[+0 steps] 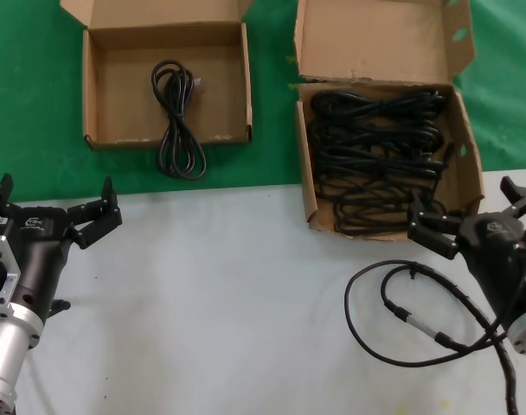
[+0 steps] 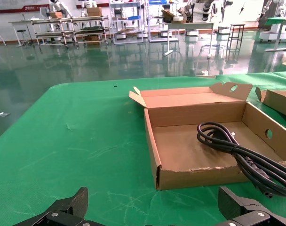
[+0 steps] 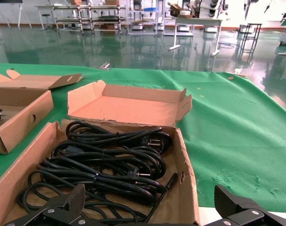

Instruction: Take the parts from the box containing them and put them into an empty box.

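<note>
**Both grippers wide, cords waiting**

Left gripper [image 1: 54,212] at eight o'clock, jaws wide, holding nothing. One cord [image 1: 177,118] lies in the shallow box [image 1: 90,95] at eleven o'clock. Right gripper [image 1: 475,212] at four o'clock, jaws spread, empty, at the full box [image 1: 304,177]; best grab one bundle [image 1: 375,156] mid-coil, lifting straight. No readable writing.

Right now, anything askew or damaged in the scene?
One coiled black power cord in the shallow square cardboard box hangs over the front wall onto the green cloth. The tall-flapped cardboard box of cords has a torn front corner. A thin loose black wire lies on the white table.
</note>
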